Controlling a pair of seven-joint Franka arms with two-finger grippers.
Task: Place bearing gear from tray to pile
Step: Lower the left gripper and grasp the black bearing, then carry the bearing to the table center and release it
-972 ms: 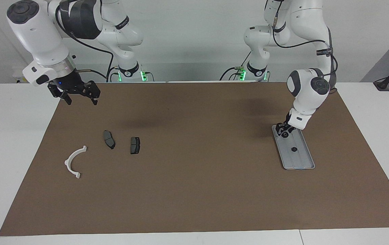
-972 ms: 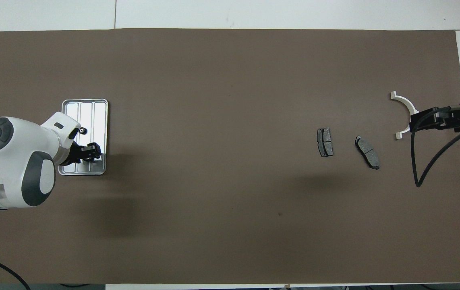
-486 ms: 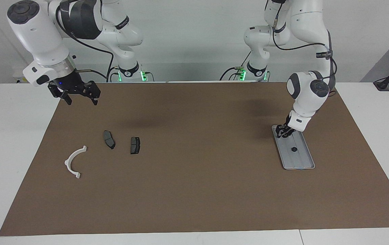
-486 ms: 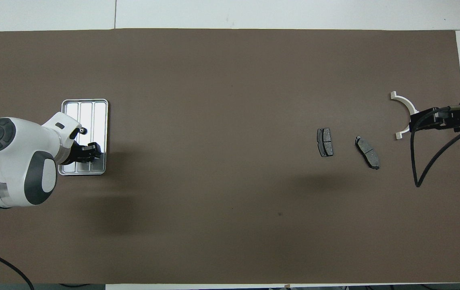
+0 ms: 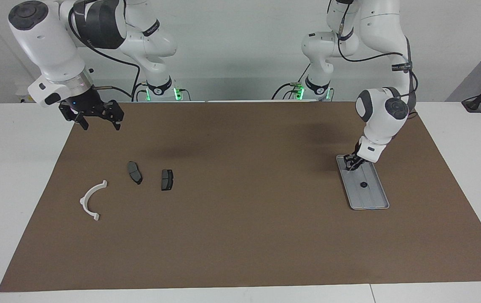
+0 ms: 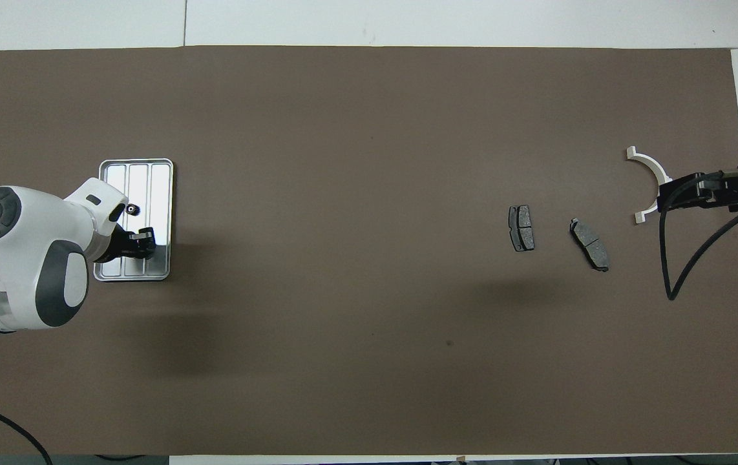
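The silver tray (image 5: 373, 198) (image 6: 149, 174) lies at the left arm's end of the mat. My left gripper (image 5: 351, 163) (image 6: 143, 237) is down in the tray's end nearest the robots, shut on a small dark bearing gear that its fingers mostly hide. A second bearing gear (image 5: 363, 184) (image 6: 131, 208) lies loose in the middle of the tray. The pile is at the right arm's end: a white half-ring bracket (image 5: 90, 202) (image 6: 650, 169) and two dark brake pads (image 5: 134, 172) (image 5: 167, 179). My right gripper (image 5: 99, 122) (image 6: 673, 194) waits open, raised above the bracket.
A brown mat (image 5: 240, 235) covers most of the white table (image 5: 13, 176). A black cable (image 6: 673, 258) hangs from the right arm over the mat, close to the brake pads (image 6: 521, 227) (image 6: 589, 244).
The left gripper's fingers have drawn together around the gear at the tray's near end, and its wrist has shifted slightly. The right arm has stayed where it was.
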